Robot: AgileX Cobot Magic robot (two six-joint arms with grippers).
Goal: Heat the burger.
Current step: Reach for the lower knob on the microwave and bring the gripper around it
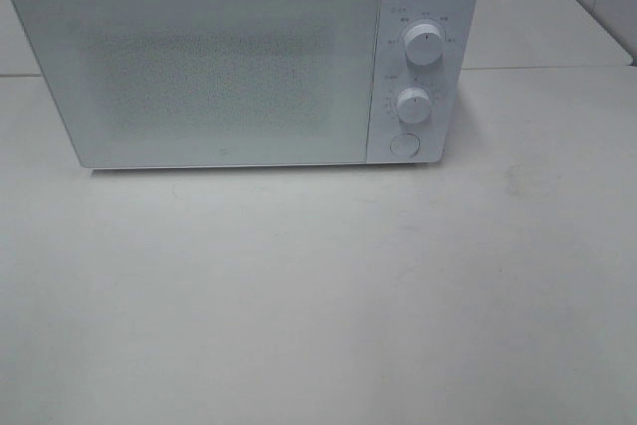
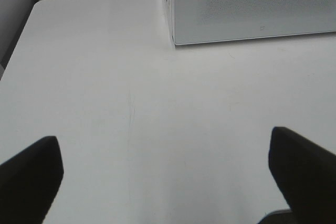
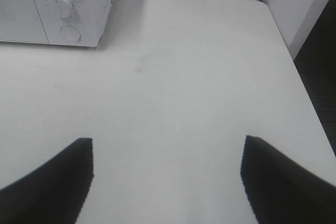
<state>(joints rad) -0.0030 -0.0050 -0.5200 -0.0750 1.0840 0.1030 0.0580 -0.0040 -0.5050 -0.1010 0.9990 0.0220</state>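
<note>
Two end effectors hover over the white desk (image 1: 318,296), each gripping nothing. The left end effector (image 2: 164,148) has its dark fingers (image 2: 31,177) spread wide over bare desk near the door side of the microwave (image 1: 60,67). In the high view the microwave sits at twelve o'clock, its door (image 1: 199,67) shut. At three o'clock of the door are the upper knob (image 1: 425,46), the lower knob (image 1: 412,105) and a round button (image 1: 404,143). The right end effector (image 3: 168,142) is likewise parted. The burger shows in no view; the speckled door may hide it, I cannot tell.
</note>
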